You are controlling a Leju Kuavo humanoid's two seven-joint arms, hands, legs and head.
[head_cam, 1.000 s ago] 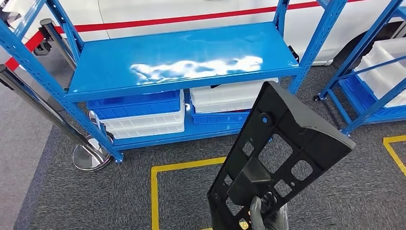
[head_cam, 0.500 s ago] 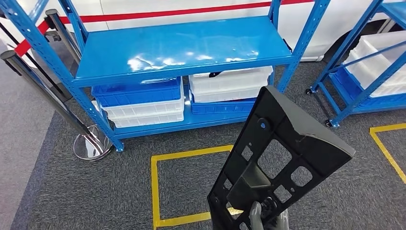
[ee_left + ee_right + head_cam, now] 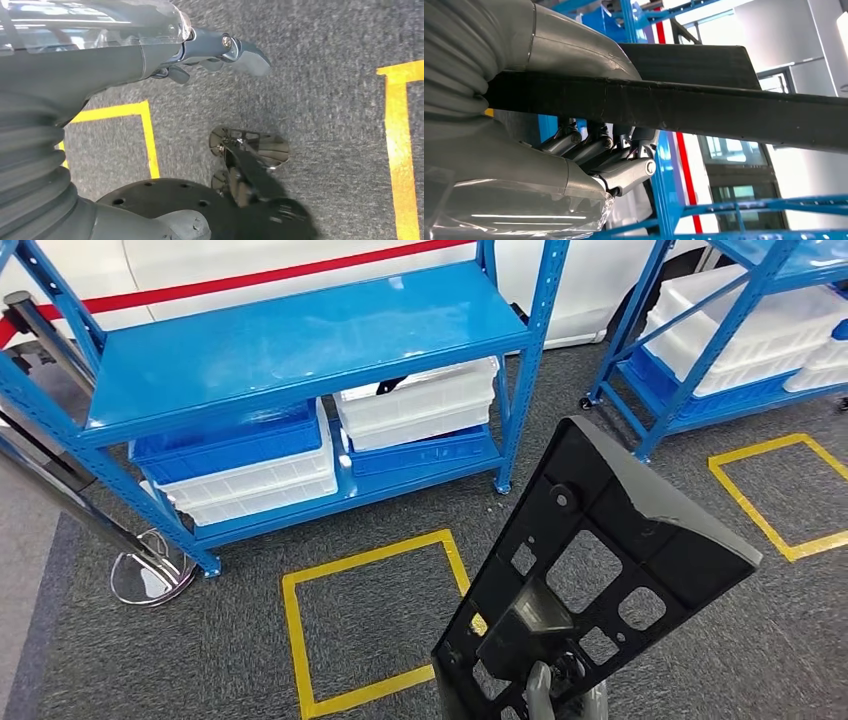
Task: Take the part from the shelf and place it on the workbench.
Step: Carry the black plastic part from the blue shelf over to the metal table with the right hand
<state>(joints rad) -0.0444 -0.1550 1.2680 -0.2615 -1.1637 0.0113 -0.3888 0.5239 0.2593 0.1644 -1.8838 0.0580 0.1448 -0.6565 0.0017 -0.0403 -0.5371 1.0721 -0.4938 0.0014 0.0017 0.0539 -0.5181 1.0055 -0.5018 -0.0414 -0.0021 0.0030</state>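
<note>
Low in front of my chest, my right hand (image 3: 560,695) grips the part (image 3: 600,580) by its near, narrow end, fingers curled through one of the cut-outs and the thumb pressed against the face. I judge this hold is chosen because the part is a long, flat black plastic panel full of openings: a hooked grip through a hole keeps it from sliding out while I walk. It stands tilted up and away from me, its broad end high and to my right, so it hangs off the floor and well apart from the shelf (image 3: 300,350). From the right wrist view the same part (image 3: 704,112) runs edge-on across the fingers (image 3: 594,147), which wrap under it, so the grip looks firm.

My left hand (image 3: 220,50) hangs at my side over the grey carpet (image 3: 330,105), fingers loosely apart and holding nothing; it stays out of the way since one hand carries the load.

The blue shelf's top board lies bare, with blue and white bins (image 3: 250,460) stacked below. Yellow floor markings (image 3: 370,630) frame squares on the carpet. No worktop is in sight, so I take the pick to be done and the carry to be under way, with the placing not yet begun.
</note>
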